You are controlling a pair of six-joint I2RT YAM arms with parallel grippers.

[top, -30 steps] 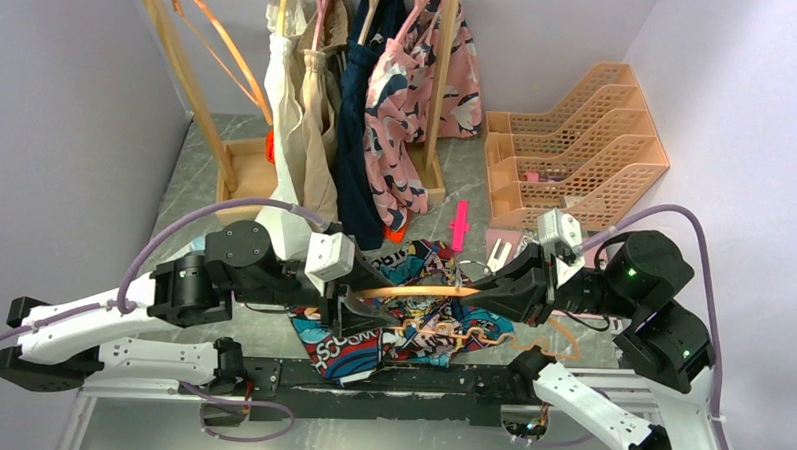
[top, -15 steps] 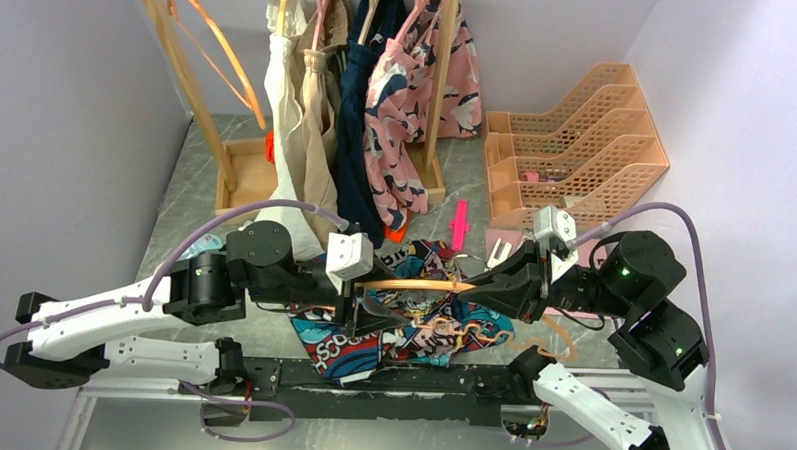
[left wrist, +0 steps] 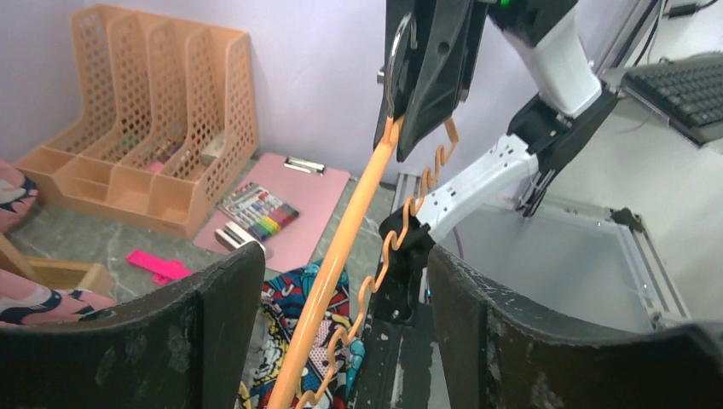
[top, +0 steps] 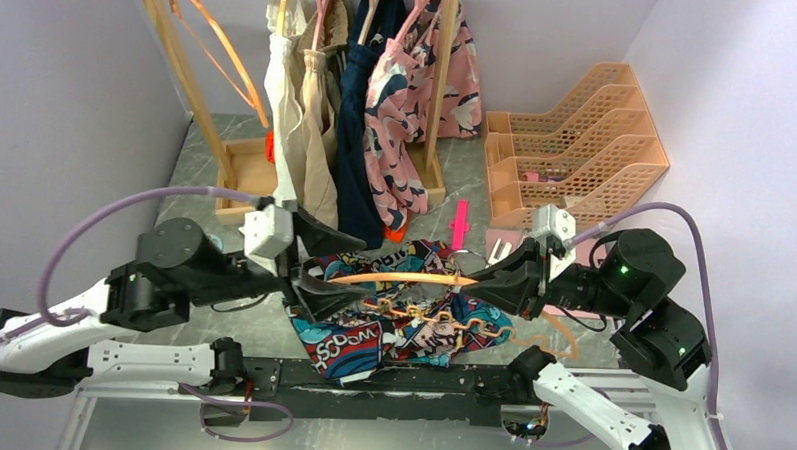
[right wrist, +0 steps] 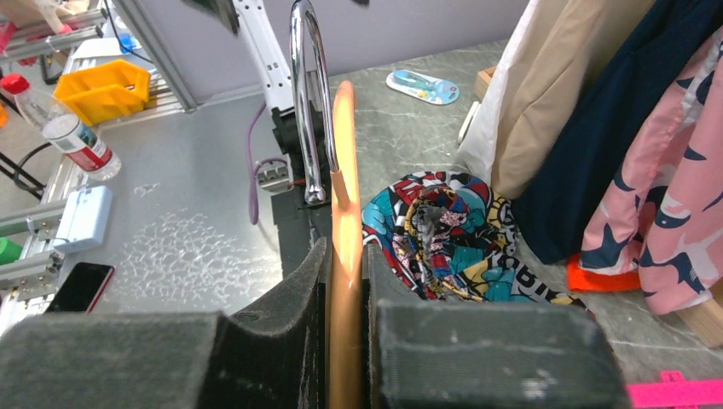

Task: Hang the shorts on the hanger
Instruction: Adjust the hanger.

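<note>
The hanger [top: 398, 278] is a slim orange bar held level above the shorts [top: 370, 339], which lie crumpled on the table near the front edge. My right gripper [top: 480, 281] is shut on the hanger's right part, close to the silver hook [right wrist: 307, 102]; the bar [right wrist: 344, 170] runs straight out between its pads. My left gripper [top: 318, 274] is open at the hanger's left end. In the left wrist view the bar [left wrist: 341, 247] passes between the wide-apart fingers [left wrist: 128, 341] without touching them. The hanger's wavy lower wire [left wrist: 388, 256] hangs over the shorts [left wrist: 294, 315].
A wooden rack [top: 434, 106] at the back holds cream, navy and pink floral garments, with a spare orange hanger [top: 221, 49] on its left post. Orange file trays [top: 568, 141] stand back right, beside a pink clipboard [top: 504, 244] and a pink clip [top: 460, 225].
My left arm has drawn back to the left and its gripper now stands wide open around the hanger's left end. The right gripper keeps its hold on the hanger, hardly moved.
</note>
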